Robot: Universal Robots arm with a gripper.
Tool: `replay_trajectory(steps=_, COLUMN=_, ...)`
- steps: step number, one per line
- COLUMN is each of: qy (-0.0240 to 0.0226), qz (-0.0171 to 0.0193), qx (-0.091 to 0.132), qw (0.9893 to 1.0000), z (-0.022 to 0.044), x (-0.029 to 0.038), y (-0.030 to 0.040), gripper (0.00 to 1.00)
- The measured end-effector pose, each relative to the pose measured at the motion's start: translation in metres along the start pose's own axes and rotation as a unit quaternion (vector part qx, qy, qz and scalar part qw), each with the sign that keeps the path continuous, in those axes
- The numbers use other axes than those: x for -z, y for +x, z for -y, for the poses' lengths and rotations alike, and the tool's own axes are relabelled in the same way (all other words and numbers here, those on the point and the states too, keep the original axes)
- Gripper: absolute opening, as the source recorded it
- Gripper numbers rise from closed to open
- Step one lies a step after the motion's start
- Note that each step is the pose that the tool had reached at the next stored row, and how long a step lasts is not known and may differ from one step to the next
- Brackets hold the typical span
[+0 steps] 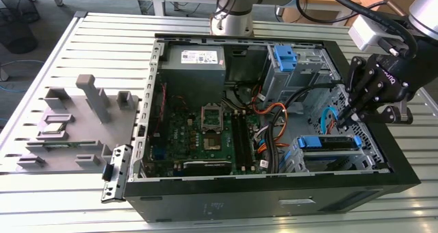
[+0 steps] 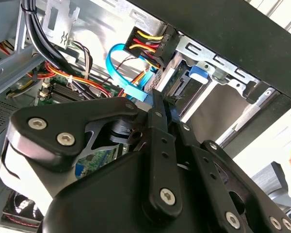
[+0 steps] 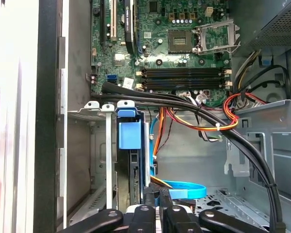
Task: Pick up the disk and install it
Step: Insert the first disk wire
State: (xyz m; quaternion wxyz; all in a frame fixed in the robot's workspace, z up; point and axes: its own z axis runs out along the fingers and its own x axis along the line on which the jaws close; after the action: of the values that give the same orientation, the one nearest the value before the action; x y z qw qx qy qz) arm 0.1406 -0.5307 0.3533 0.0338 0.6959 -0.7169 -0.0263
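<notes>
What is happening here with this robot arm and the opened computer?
A robot arm is working inside an open computer case that lies on a slatted table. Its gripper is shut and hangs just above the drive cage at the exterior view's right, holding a blue cable. The disk, in its blue bracket, already sits in that cage. The blue cable loops out beside the gripper.

Our black gripper (image 1: 347, 121) on a silver-grey arm (image 1: 233, 18)
We see black linkage plates (image 2: 157, 145) with silver screw heads (image 2: 65, 139), white lettering (image 1: 389, 79) on the side, and thick black cables (image 1: 356, 7).
</notes>
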Motion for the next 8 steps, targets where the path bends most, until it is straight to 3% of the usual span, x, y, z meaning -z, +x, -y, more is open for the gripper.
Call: replay_trajectory(steps=8, qy=0.0001, qz=-0.0028, qx=0.000, qw=1.0000, z=0.0000, x=-0.0002, y=0.0000, gripper=0.16)
